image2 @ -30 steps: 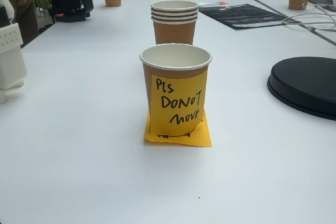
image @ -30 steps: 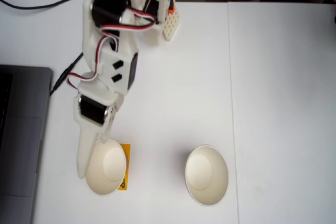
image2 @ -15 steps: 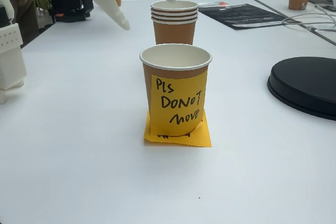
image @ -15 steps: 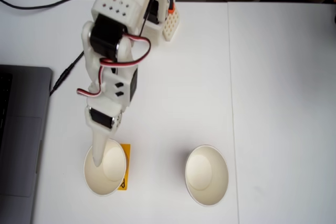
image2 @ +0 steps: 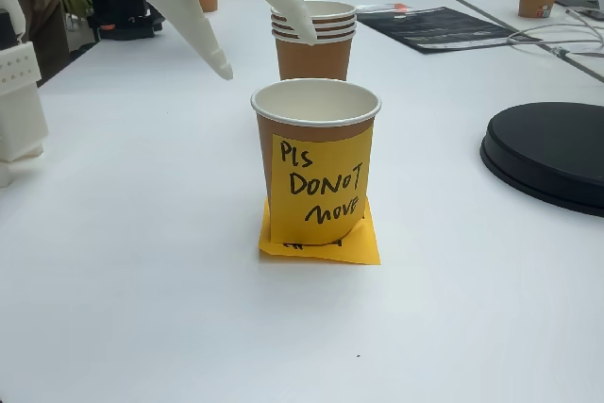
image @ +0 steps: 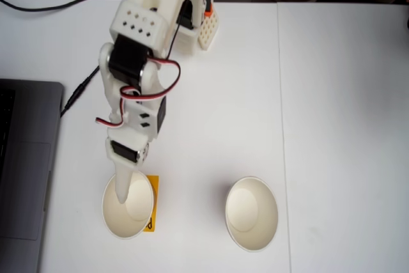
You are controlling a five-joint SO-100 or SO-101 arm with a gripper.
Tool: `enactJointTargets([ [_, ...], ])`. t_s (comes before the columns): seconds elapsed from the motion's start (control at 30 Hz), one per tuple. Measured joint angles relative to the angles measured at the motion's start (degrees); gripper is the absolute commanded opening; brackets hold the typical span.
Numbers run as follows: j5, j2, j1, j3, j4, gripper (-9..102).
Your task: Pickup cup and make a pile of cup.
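Dropping lower than 1 s ago, arm reaches out from the desk's base-side edge. The pile of cup stands behind, untouched. The cup hasn't moved, sitting near the desk's laptop-side edge on an orange sticky note. Claw is spread wide w/ nothing held, tips just above the cup; earlier they were higher. Prob. a grasp approach, w/ pickup not yet begun.
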Motion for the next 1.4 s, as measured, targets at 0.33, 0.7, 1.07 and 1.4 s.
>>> enactJointTargets([
  [0.33,0.0,-4.13,1.76,0.0,0.0,32],
  [0.7,0.0,-9.4,1.67,-7.29,0.0,32],
  [1.07,-0.09,-10.37,-0.88,-8.0,0.0,32],
  [1.4,-0.18,-10.37,-2.29,-8.0,0.0,32],
])
